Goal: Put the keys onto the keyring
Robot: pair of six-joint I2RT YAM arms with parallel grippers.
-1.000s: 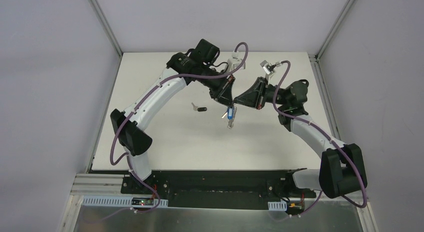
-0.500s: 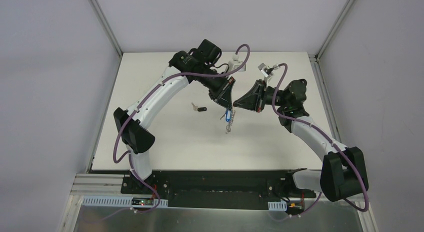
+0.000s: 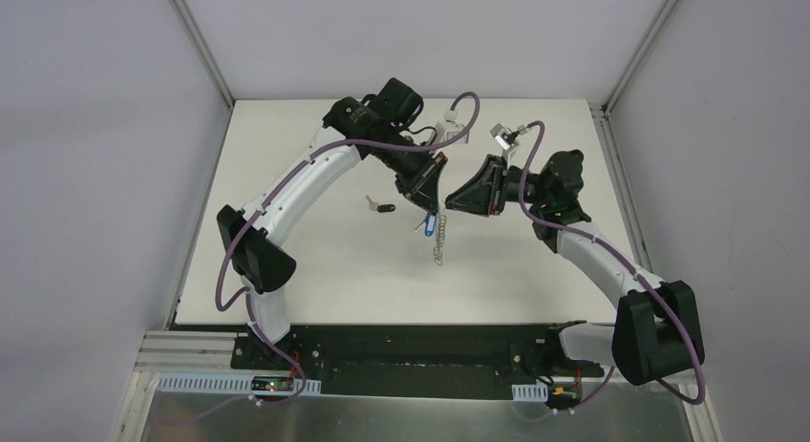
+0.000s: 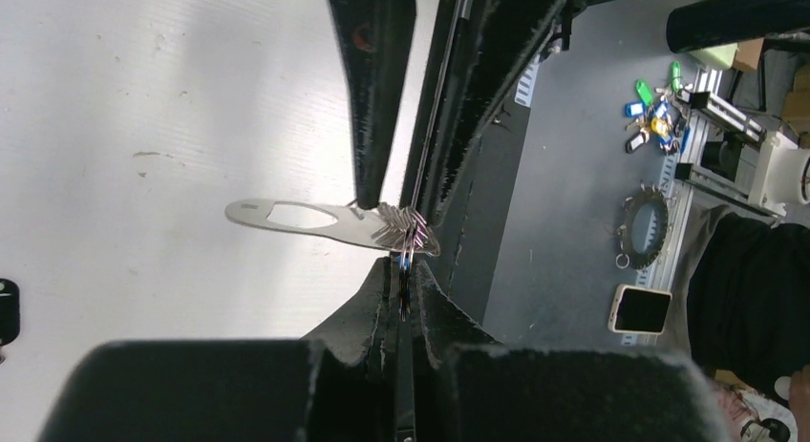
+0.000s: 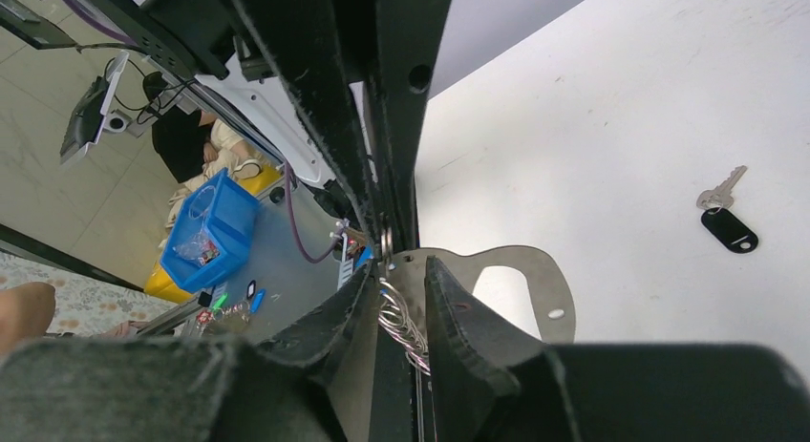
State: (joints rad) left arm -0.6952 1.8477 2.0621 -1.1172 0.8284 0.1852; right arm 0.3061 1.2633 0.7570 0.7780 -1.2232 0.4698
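Both arm bases are bolted at the near edge of the table (image 3: 315, 270). The left arm (image 3: 296, 184) and the right arm (image 3: 602, 256) arch inward and meet above the middle of the table.

Nearest to the bases, the clips (image 3: 439, 251) hang in a short string over the table. Just above them hangs the key with the blue tag (image 3: 430, 223). How it is fastened cannot be told.

The left hand (image 4: 405, 263) is closed on the keyring (image 4: 349, 232) and pinches it at the end where the clips gather. The flat silvery loop juts sideways from the fingers, clear of the table.

The right hand (image 5: 399, 275) faces the left hand tip to tip. Its fingers stand a narrow way apart. The clips and the edge of the keyring lie in the gap. Whether the pads touch them cannot be told.

The key with the black head (image 3: 383, 208) lies flat on the table, to the left of both hands and apart from them.
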